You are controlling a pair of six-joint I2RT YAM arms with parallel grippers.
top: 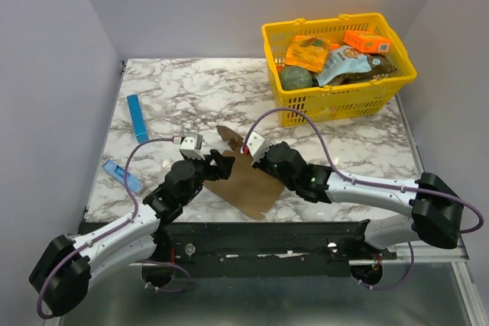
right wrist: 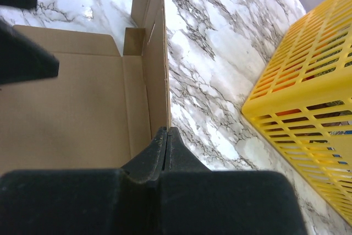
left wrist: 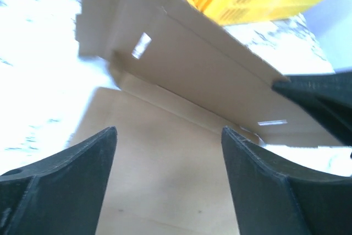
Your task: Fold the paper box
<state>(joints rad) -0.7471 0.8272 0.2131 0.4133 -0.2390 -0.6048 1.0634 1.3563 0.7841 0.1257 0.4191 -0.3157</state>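
The paper box (top: 246,187) is a brown cardboard sheet lying on the marble table between the two arms, with one long flap folded upright. My left gripper (top: 221,164) hovers over its flat panel (left wrist: 165,158), jaws wide apart (left wrist: 169,130) with only cardboard below them. My right gripper (top: 263,159) is shut (right wrist: 166,130) on the top edge of the upright flap (right wrist: 157,53). That flap carries a small cut-out window (left wrist: 141,45). In the right wrist view the left fingers (right wrist: 22,59) show at the far left.
A yellow basket (top: 336,103) with orange boxes (top: 367,40) and other groceries stands at the back right, close beyond the flap (right wrist: 308,81). A thin blue strip (top: 137,118) and a small blue item (top: 122,175) lie at the left. Grey walls enclose the table.
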